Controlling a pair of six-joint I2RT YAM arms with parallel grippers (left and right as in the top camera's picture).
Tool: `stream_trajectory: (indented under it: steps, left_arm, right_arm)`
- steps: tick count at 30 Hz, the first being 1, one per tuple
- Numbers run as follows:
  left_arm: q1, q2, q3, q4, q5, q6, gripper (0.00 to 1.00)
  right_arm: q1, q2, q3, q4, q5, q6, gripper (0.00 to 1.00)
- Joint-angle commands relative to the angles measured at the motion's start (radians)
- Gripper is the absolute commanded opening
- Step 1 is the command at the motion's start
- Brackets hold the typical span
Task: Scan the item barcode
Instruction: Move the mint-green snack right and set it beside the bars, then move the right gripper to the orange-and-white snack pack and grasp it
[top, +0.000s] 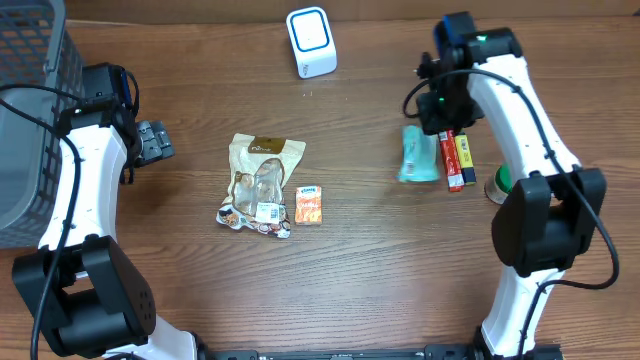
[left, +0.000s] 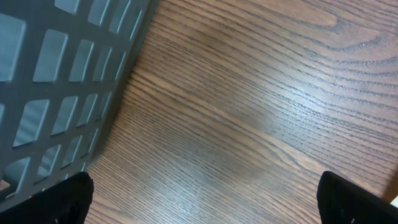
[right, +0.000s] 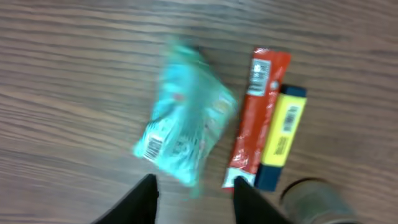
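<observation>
The right gripper (right: 196, 202) hangs over the teal packet (right: 183, 134) with its jaws partly apart, holding nothing. The packet lies at three o'clock beside a red packet (right: 258, 118), probably the place for scanned goods. The left gripper (top: 157, 141) waits wide open at nine o'clock.

Along the left edge of the table (top: 360, 290), the left gripper (top: 158, 140) stands spread wide. Toward the far right, the right gripper (right: 194, 199) points down, fingers partly apart.
</observation>
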Motion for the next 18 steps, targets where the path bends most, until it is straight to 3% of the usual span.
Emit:
stream_trajectory:
  steps: [1,6,11,18]
  left_arm:
    - [-0.006,-0.015,0.015,0.002,-0.01,0.004,1.0]
    - [-0.006,-0.015,0.015,0.002,-0.01,0.004,1.0]
    - [-0.006,-0.015,0.015,0.002,-0.01,0.004,1.0]
    - [-0.006,-0.015,0.015,0.002,-0.01,0.004,1.0]
  right_arm:
    - [-0.023,-0.009,-0.045,0.043,-0.023,0.047,0.54]
    - [-0.015,-0.009,-0.093,0.122,-0.237,0.153,0.51]
    - [0.034,-0.009,-0.146,0.138,-0.453,0.153,0.49]
    - [0.172,-0.009,-0.232,0.179,-0.526,0.23,0.49]
